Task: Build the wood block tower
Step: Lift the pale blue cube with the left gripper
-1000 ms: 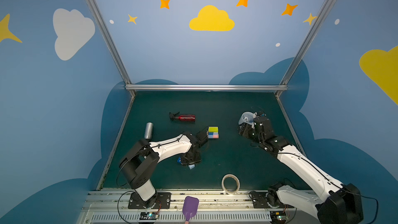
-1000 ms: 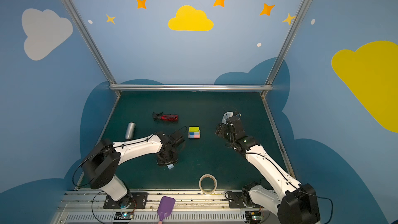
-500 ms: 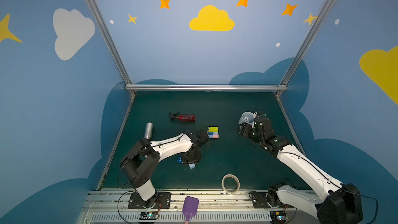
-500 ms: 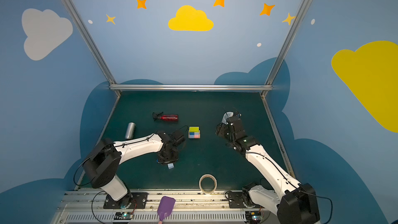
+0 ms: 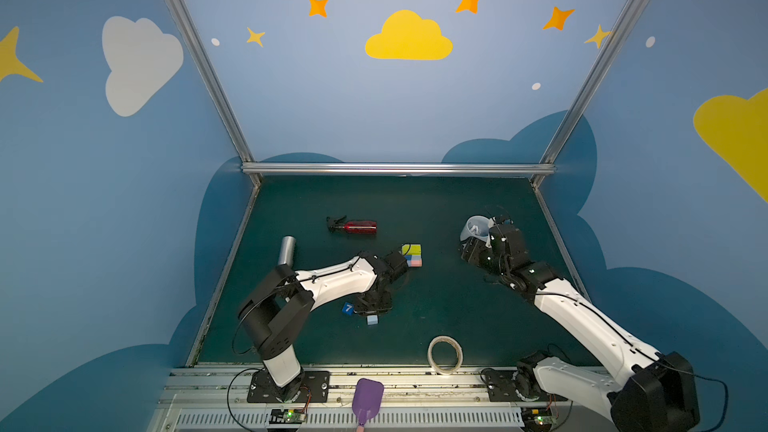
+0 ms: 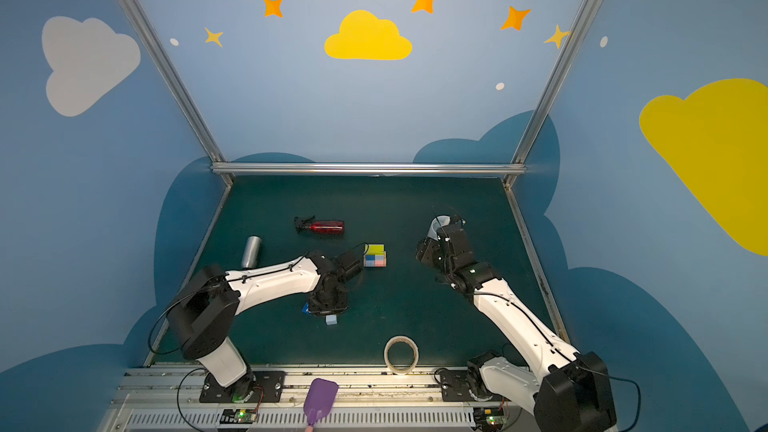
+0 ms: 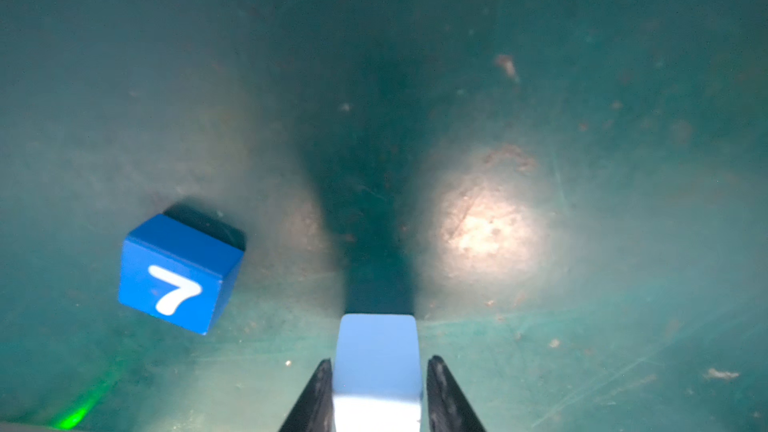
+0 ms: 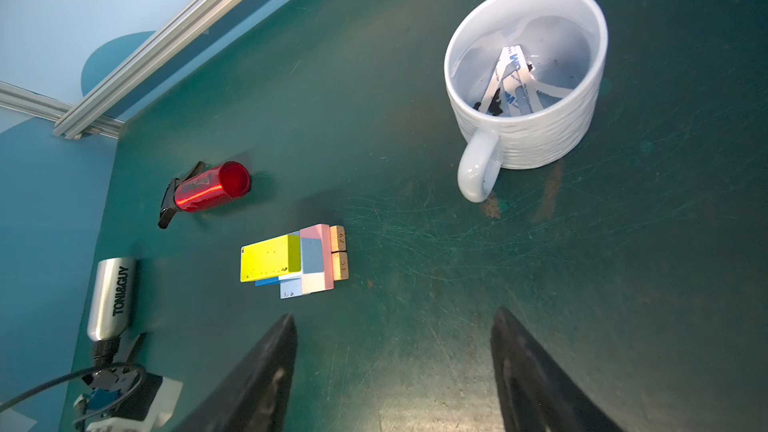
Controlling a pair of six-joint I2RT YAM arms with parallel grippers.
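Observation:
A partly built wood block tower (image 5: 411, 255) (image 6: 375, 255) stands mid-table: a yellow-green flat block on top of light-blue, pink and plain wood blocks (image 8: 299, 261). Nearer the front, my left gripper (image 7: 379, 361) points down at the mat, shut on a light-blue cube (image 7: 376, 351) (image 5: 372, 319). The cube rests on the mat between the fingers. A dark blue cube marked "7" (image 7: 178, 274) (image 5: 348, 308) lies just beside it. My right gripper (image 8: 395, 347) hovers open and empty at the right, near the mug.
A white mug (image 8: 525, 77) (image 5: 473, 228) holding paper strips stands by the right gripper. A red bottle (image 5: 357, 226) and a silver can (image 5: 286, 249) lie behind the left arm. A tape roll (image 5: 445, 354) sits near the front edge, a purple tool (image 5: 367, 398) on the rail.
The left gripper's fingers have closed in on the light-blue cube. The right arm has not moved.

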